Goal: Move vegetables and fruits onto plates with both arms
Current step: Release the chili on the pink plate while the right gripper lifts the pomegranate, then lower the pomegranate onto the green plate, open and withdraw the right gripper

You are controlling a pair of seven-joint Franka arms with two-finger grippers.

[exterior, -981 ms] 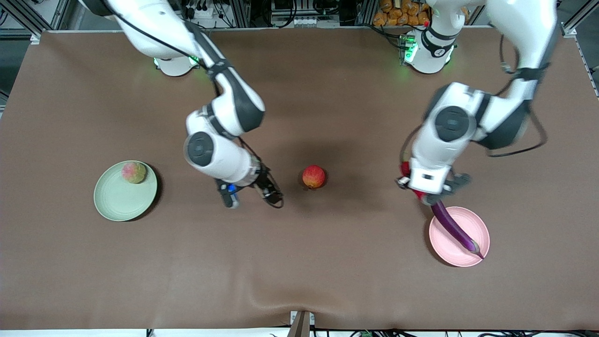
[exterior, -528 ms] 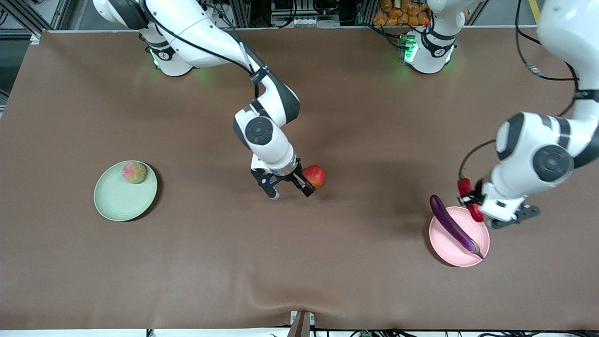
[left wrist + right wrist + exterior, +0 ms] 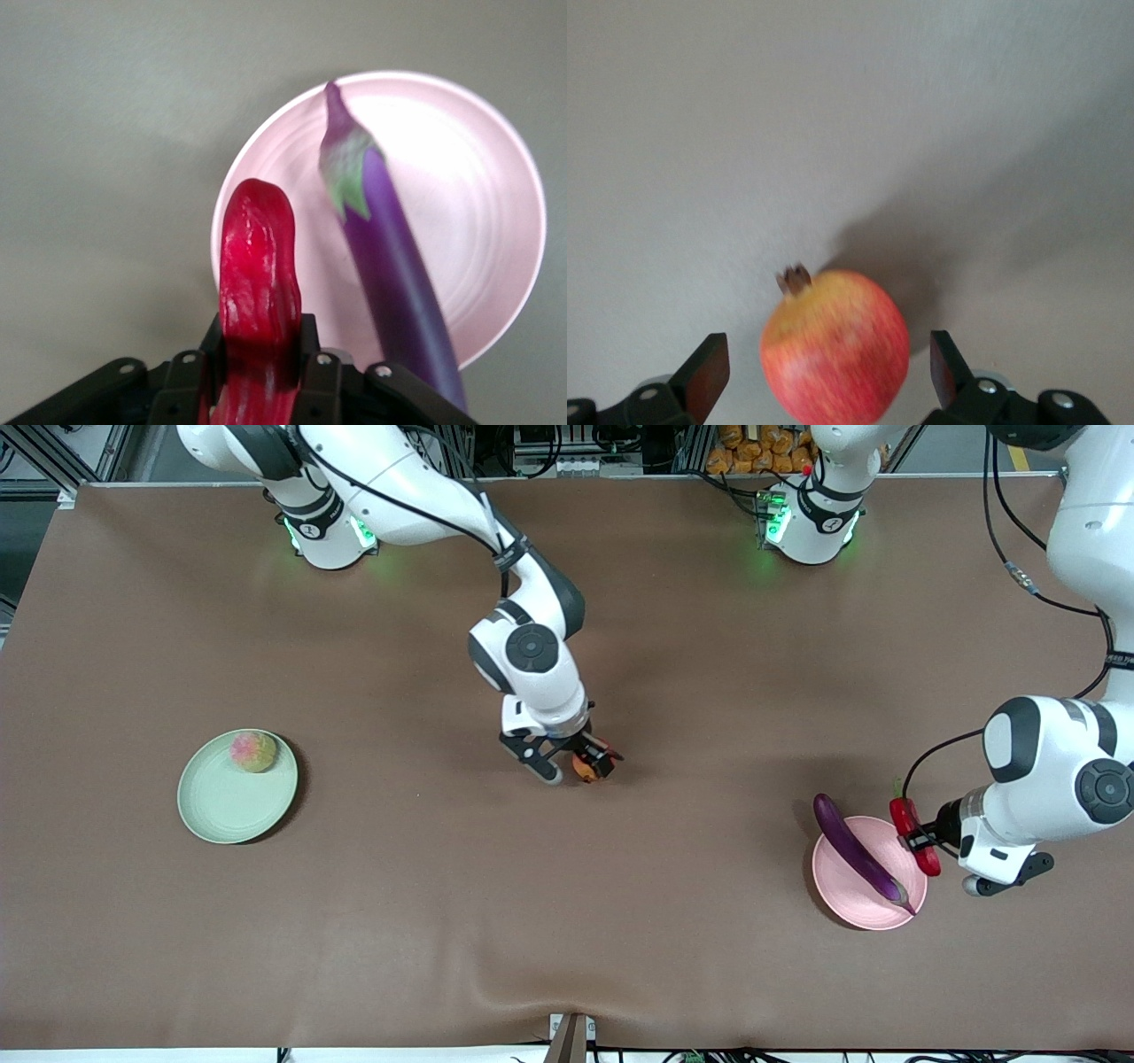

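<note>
Brown table (image 3: 567,921), two plates, two fruits, two vegetables

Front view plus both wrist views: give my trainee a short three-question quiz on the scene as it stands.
1. True or false: the eggplant lies wholly inside the pink plate.
2. Which plate holds the peach? A) green plate B) pink plate
3. Fill in: the left gripper is shut on the ____.

Key
1. False; its rounded end overhangs the rim.
2. A.
3. chili pepper, held above the pink plate's rim. Meanwhile the open right gripper straddles the pomegranate on the table.
</note>
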